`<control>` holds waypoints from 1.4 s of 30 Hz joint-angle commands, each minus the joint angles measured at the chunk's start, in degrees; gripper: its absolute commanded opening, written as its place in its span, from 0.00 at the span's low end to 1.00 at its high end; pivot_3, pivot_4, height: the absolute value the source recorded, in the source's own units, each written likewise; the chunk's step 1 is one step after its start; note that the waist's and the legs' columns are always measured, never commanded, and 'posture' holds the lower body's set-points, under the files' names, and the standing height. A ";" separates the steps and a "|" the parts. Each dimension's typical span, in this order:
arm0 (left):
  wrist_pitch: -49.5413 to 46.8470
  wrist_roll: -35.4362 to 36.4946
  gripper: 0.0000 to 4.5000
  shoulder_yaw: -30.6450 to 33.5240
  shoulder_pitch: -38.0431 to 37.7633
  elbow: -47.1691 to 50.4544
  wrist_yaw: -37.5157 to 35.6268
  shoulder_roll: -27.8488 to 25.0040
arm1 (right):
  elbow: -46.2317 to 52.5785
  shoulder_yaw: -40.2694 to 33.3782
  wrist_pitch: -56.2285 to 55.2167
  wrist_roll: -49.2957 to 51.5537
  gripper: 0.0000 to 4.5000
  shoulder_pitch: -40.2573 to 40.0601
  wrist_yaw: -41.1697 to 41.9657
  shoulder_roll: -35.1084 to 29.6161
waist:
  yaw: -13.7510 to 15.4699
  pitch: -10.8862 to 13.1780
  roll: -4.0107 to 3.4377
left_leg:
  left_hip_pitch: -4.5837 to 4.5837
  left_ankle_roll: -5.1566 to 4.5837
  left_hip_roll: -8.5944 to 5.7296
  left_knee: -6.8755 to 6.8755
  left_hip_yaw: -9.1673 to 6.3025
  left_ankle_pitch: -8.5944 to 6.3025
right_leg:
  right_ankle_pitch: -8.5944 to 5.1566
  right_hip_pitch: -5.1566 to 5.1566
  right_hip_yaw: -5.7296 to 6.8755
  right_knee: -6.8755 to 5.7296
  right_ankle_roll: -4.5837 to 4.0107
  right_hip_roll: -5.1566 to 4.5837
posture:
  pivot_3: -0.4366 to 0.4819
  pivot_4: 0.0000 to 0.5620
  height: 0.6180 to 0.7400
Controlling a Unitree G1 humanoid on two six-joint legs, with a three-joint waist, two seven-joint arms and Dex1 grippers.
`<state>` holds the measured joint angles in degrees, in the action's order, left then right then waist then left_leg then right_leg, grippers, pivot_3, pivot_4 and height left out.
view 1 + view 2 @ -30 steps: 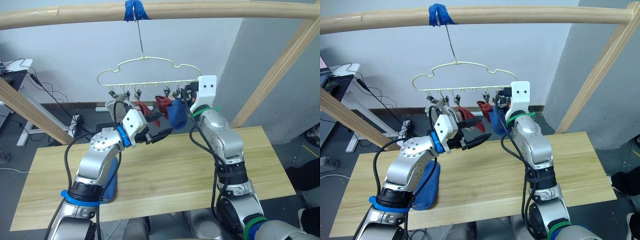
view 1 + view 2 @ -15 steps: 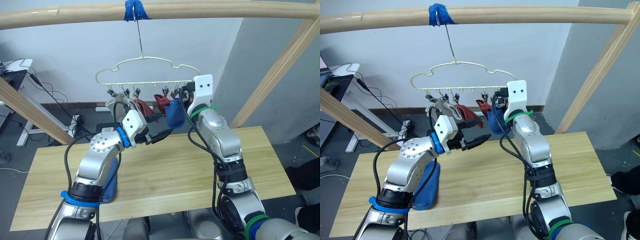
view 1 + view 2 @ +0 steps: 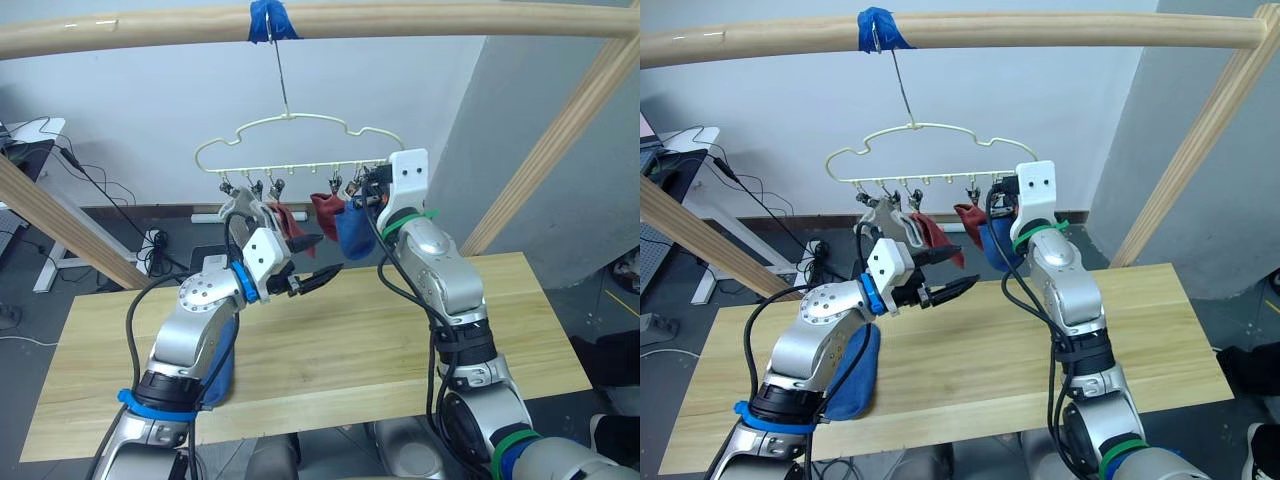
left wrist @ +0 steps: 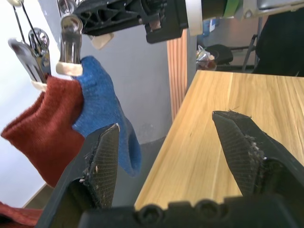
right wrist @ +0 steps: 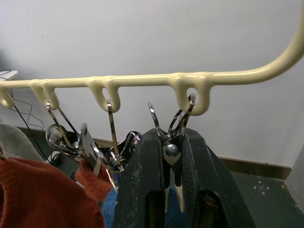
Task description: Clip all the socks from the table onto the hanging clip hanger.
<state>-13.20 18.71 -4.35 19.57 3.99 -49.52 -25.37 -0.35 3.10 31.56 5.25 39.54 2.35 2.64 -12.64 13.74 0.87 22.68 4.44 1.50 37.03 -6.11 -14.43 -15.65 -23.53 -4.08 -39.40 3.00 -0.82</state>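
The pale clip hanger [image 3: 290,140] hangs from the top pole. Its clips hold two grey socks [image 3: 885,215], two rust red socks [image 3: 285,216] [image 3: 325,208] and a blue sock [image 3: 353,228]. My right gripper [image 5: 172,156] is raised to the hanger's right end and is shut on a metal clip [image 5: 171,151]. That clip is next to the one holding the blue sock [image 4: 102,95]. My left gripper [image 3: 318,258] is open and empty, just below the hung socks. Another blue sock [image 3: 855,375] lies on the table [image 3: 350,340], partly under my left arm.
A round wooden pole [image 3: 400,18] spans overhead, with slanted poles at left [image 3: 60,230] and right [image 3: 560,140]. Blue tape [image 3: 268,18] fixes the hanger's hook to the top pole. Cables and a desk [image 3: 40,140] stand on the floor beyond the table's far left.
The hanger, the blue sock and my right gripper swayed slightly left and came back. My left arm has sunk a little, its gripper still open.
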 commanded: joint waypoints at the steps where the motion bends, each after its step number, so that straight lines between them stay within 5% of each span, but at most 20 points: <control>1: 1.09 -0.14 0.78 0.42 -0.54 2.11 -0.12 -0.55 | 3.03 0.12 -0.42 -0.20 0.03 0.06 -0.02 -0.01 | 0.01 0.00 0.00 | 0.00 0.00 0.00 0.00 0.00 0.00 | 0.00 0.00 0.00 0.00 0.00 0.00 | 0.23 0.30 0.91; 3: 1.22 -0.22 0.78 0.33 -0.83 2.24 -0.03 -0.54 | 3.56 0.00 0.12 -0.16 0.03 -0.48 -0.26 -0.05 | 0.01 0.00 0.00 | 0.00 0.00 0.00 0.00 0.00 0.00 | 0.00 0.00 0.00 0.00 0.00 0.00 | 0.23 0.30 0.91; 9: 1.31 -0.52 0.78 0.15 -0.54 1.86 -0.05 -0.28 | 4.83 0.27 2.35 -0.51 0.50 -1.98 -0.56 -0.63 | 0.01 0.00 0.00 | 0.00 0.00 0.00 0.00 -0.01 0.00 | 0.00 0.00 0.00 -0.01 0.00 0.00 | 0.22 0.30 0.91; 30: 1.51 -1.02 0.78 -0.08 0.61 1.22 -0.09 0.44 | 2.36 0.63 -1.89 -2.67 0.50 0.15 -1.54 -0.41 | -0.03 -0.01 -0.01 | 0.00 0.00 0.00 0.01 0.00 0.00 | 0.00 0.00 0.00 -0.03 0.00 0.00 | 0.22 0.27 0.91; 34: 1.74 -1.13 0.78 -0.13 0.92 0.85 -0.32 0.49 | 2.16 0.20 -2.20 -2.38 0.33 0.32 -1.75 -0.25 | -0.04 -0.01 -0.01 | -0.01 0.00 0.00 0.01 0.00 0.00 | 0.00 0.00 0.00 -0.04 0.00 0.00 | 0.22 0.27 0.91; 42: 2.12 -1.33 0.78 -0.29 1.43 0.23 -0.54 0.35 | 1.83 0.46 -2.54 -2.28 0.33 0.60 -1.25 -0.24 | -0.06 -0.02 -0.01 | -0.01 0.01 0.00 0.02 0.00 0.00 | 0.00 0.00 0.00 -0.05 -0.01 0.00 | 0.22 0.27 0.91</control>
<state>-12.11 17.43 -4.53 20.33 3.59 -49.62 -24.95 0.45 3.49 30.57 3.31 38.77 1.10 2.19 -12.70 13.71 0.86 22.68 4.45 1.50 37.05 -6.12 -14.42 -15.65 -23.53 -4.08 -39.45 3.00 -0.82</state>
